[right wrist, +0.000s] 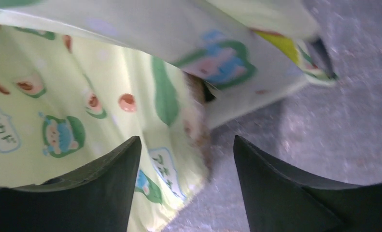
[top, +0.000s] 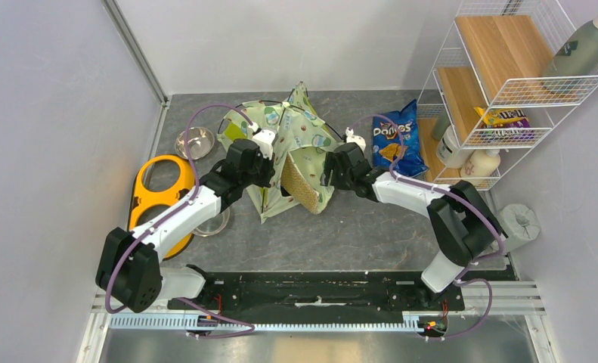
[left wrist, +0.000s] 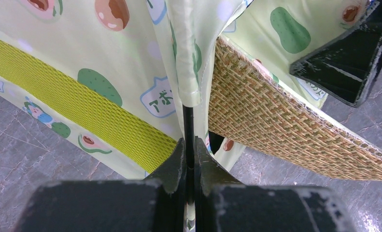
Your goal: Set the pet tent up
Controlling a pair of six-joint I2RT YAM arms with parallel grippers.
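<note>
The pet tent is a crumpled heap of cream-green avocado-print fabric at the table's middle back, with thin black poles arching over it. A woven tan pad with avocado-print backing stands tilted against its front. My left gripper is shut on a thin black pole that comes out of a fabric sleeve, beside a lime mesh panel. My right gripper is open just right of the pad; its fingers frame tent fabric and bare table, holding nothing.
A steel bowl and an orange double-bowl holder lie left. A blue Doritos bag lies right of the tent. A white wire shelf with bottles and snacks stands far right. Grey walls enclose the table.
</note>
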